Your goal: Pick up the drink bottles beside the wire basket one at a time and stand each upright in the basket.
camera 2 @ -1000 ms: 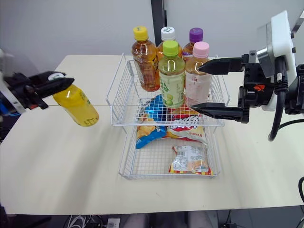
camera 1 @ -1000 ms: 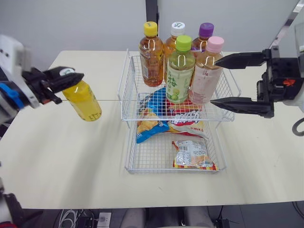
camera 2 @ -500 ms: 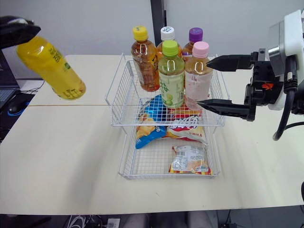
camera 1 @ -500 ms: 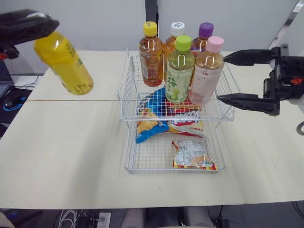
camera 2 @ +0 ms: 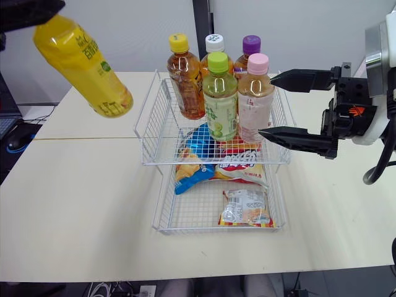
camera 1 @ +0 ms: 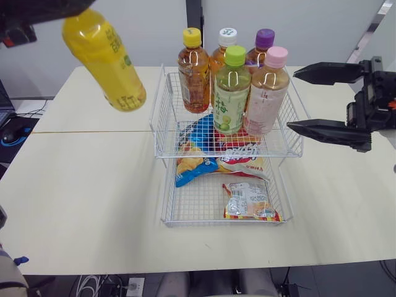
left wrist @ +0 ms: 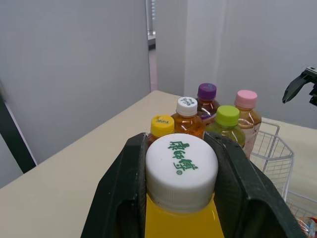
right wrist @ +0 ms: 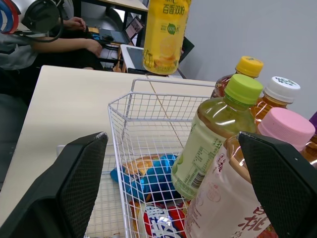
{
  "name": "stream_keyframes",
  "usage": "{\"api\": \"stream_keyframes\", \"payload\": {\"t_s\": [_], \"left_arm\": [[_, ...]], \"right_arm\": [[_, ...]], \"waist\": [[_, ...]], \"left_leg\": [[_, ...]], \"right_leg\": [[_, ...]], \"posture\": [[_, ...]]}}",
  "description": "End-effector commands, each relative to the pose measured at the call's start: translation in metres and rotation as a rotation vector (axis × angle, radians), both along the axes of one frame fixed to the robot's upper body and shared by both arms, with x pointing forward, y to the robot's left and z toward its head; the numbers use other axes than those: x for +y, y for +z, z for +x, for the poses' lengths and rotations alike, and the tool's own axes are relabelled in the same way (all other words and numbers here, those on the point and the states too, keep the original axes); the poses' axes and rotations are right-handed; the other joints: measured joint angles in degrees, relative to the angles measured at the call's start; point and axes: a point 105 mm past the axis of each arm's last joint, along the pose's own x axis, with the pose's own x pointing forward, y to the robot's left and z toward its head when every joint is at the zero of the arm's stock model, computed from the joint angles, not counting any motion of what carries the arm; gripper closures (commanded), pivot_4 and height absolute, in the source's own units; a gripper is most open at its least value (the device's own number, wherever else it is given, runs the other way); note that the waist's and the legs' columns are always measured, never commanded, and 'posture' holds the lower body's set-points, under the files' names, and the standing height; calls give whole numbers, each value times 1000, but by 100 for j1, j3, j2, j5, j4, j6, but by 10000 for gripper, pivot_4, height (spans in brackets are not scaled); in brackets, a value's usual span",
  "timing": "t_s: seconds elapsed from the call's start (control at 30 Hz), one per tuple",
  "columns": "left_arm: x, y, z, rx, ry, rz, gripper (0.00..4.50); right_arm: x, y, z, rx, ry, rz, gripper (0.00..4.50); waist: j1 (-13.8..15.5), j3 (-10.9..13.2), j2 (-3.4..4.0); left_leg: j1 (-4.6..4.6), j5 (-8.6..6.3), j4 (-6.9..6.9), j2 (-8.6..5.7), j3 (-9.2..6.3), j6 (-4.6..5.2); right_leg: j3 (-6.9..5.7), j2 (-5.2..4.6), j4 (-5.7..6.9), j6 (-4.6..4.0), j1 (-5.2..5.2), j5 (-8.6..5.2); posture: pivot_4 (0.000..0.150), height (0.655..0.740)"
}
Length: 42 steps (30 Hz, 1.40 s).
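A yellow drink bottle [camera 1: 104,59] with a white cap [left wrist: 181,165] hangs tilted, high above the table and left of the wire basket [camera 1: 162,102]. My left gripper [left wrist: 181,148] is shut on its neck, just under the cap, at the upper left [camera 1: 46,9]. Several bottles stand upright in the basket's upper tier: a yellow-capped one [camera 1: 193,71], a white-capped one [camera 1: 225,38], a purple-capped one [camera 1: 264,40], a green-capped one [camera 1: 229,93] and a pink-capped one [camera 1: 268,93]. My right gripper [camera 1: 293,99] is open, just right of the basket beside the pink-capped bottle, holding nothing.
The basket's lower tier [camera 1: 185,213] holds snack packets [camera 1: 249,201], and a blue chip bag [camera 1: 197,154] lies under the upper tier. The cream table [camera 1: 80,192] spreads left and right of the basket. A person sits at a desk with a laptop [right wrist: 64,34] beyond the table.
My left gripper has lifted the yellow bottle higher above the table, still left of the basket. The right gripper stayed open, almost still.
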Motion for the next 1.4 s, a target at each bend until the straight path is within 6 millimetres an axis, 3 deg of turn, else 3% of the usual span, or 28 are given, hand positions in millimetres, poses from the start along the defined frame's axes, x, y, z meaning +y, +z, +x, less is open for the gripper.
{"api": "stream_keyframes", "payload": {"t_s": [0.03,0.5,0.8,1.17,1.4], "left_arm": [[-3,20,-13,-70,-34,-2,31499],[-62,30,0,-67,-255,2,31499],[-86,17,18,-51,-345,36,31499],[-94,-1,29,-6,-388,102,31499],[-98,-25,41,40,-370,161,31499]], "right_arm": [[-2,10,-7,-60,-6,9,0],[-5,16,-9,-74,-17,11,0],[-7,18,-11,-80,-39,14,0],[-7,20,-19,-85,-49,35,0],[-6,19,-20,-84,-49,41,0]], "waist": [[1,0,0],[-2,0,0],[3,0,0],[-4,0,1],[1,0,1]], "left_leg": [[0,0,0,0,0,0],[-1,0,5,-2,-2,0],[-2,0,5,-2,0,0],[-2,0,4,-2,0,0],[-2,0,6,-2,0,0]], "right_leg": [[0,0,1,0,0,0],[2,-1,2,1,1,0],[4,-1,3,1,-1,0],[5,-1,4,1,-2,0],[6,-2,5,1,-1,0]], "posture": [[1500,7400],[1500,7400],[1500,7400],[1500,7400],[1500,7400]]}}
